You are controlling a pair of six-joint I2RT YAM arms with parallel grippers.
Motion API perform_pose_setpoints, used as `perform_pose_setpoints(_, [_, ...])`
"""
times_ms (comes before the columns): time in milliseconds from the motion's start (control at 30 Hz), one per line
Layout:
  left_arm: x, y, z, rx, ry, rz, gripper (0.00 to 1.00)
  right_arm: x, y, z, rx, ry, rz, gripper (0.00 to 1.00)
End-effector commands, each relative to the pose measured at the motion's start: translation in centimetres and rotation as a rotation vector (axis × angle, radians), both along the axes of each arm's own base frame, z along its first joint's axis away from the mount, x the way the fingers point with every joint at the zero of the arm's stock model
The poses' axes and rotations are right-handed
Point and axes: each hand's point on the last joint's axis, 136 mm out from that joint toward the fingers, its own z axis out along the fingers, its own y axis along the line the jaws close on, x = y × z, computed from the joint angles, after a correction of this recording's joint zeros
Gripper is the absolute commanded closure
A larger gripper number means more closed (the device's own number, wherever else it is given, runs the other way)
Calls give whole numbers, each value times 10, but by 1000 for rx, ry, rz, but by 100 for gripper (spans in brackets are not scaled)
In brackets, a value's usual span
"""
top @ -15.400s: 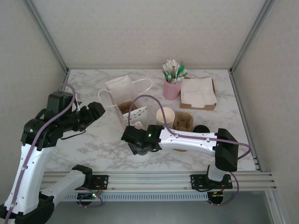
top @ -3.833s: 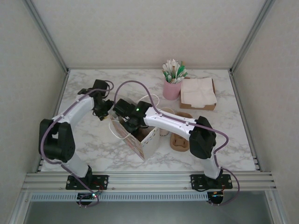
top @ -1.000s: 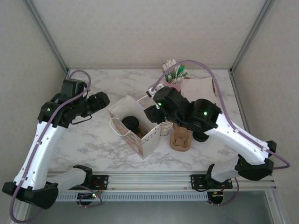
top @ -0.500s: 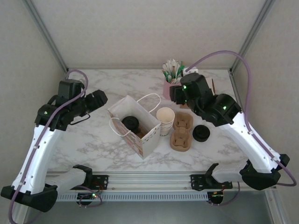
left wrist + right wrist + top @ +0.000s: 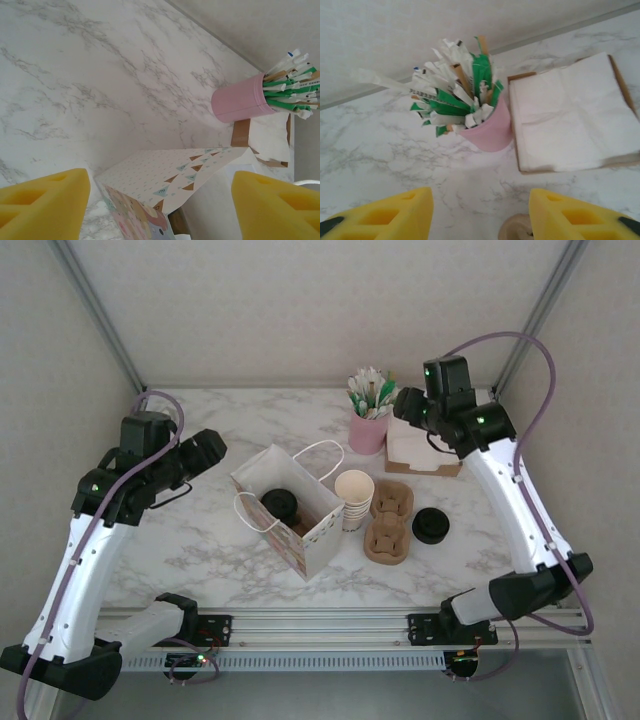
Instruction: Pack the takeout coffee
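Note:
The takeout coffee (image 5: 279,503), a cup under a round black lid, stands inside the open patterned paper bag (image 5: 305,548) at mid-table. My left gripper (image 5: 210,451) hovers left of the bag, open and empty. In the left wrist view its yellow pads (image 5: 45,200) are spread wide over the bag's folded top (image 5: 175,175), with the left gripper (image 5: 160,212) holding nothing. My right gripper (image 5: 408,406) is raised at the back right near the pink cup. The right gripper (image 5: 480,215) is open, its pads (image 5: 580,212) apart over bare marble.
A stack of cream cups (image 5: 353,495) stands right of the bag, beside brown cardboard carriers (image 5: 388,530) and a loose black lid (image 5: 430,526). A pink cup of stirrers (image 5: 368,428) (image 5: 487,131) and a napkin tray (image 5: 428,445) (image 5: 570,117) sit at the back.
My right arm has risen from beside the bag and swung to the back right, past the pink cup. The left arm has barely shifted. The bag has shifted toward the front and the lidded cup now stands inside it.

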Motion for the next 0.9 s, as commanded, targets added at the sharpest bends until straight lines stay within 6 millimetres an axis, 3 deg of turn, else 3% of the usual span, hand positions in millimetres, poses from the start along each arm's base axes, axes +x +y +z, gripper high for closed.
perform_pose_setpoints(0, [3,-12,4,-32,-24,-50,26,18,35,22,52,-88,176,46])
perform_pose_setpoints(200, [11,-18,16,3,-68,-105,27,51,65,14,-25,-103,341,38])
perform_pose_setpoints(467, [30,-33,29,13,-119,-184,27,81,95,1,-97,-187,467,33])
perform_pose_setpoints(600, [36,-36,31,26,-124,-201,28,99,98,-13,-184,-200,452,33])
perform_pose_setpoints(867, [42,-39,34,15,-138,-202,28,129,99,-28,-285,-204,386,44])
